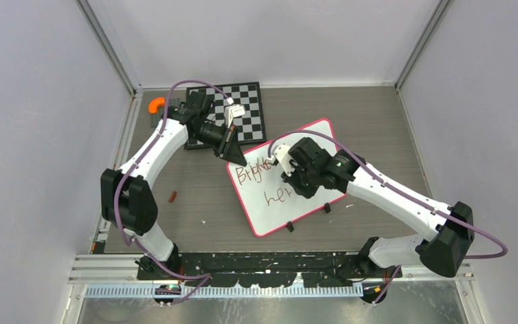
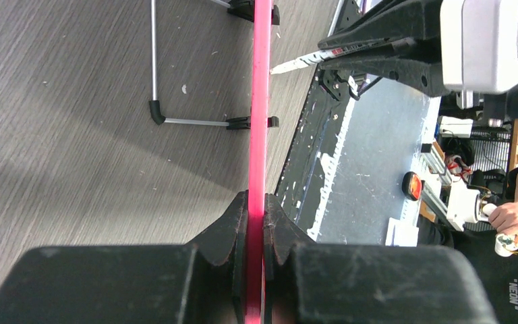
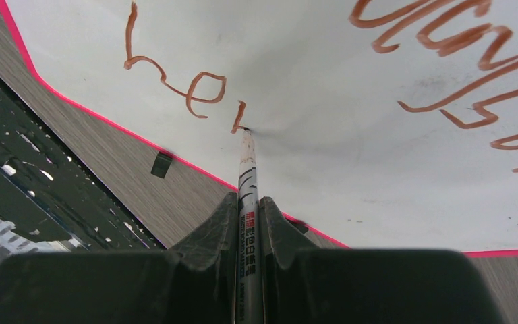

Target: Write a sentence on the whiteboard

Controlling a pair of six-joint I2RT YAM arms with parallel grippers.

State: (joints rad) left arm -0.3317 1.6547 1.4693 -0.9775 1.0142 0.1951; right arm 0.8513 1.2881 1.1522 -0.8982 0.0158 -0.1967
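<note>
The whiteboard [image 1: 301,210] lies tilted on the grey table, white with a pink rim. My left gripper [image 1: 237,158] is shut on its far-left corner; in the left wrist view the pink rim [image 2: 259,101] runs edge-on between the closed left gripper [image 2: 256,202]. My right gripper [image 1: 290,177] hovers over the board's middle, shut on a marker [image 3: 247,175] whose tip touches the whiteboard [image 3: 324,169]. The sentence shows as reddish-brown letters: an upper line [image 1: 253,171] partly hidden by the right arm, and below it "her" [image 3: 175,74], with the tip at its last stroke.
A black-and-white checkered board [image 1: 249,108] lies behind the left gripper. An orange piece [image 1: 156,104] sits at the far left, a small brown bit [image 1: 171,196] on the table left of the whiteboard. Two black clip feet [image 1: 290,227] stand at its near edge.
</note>
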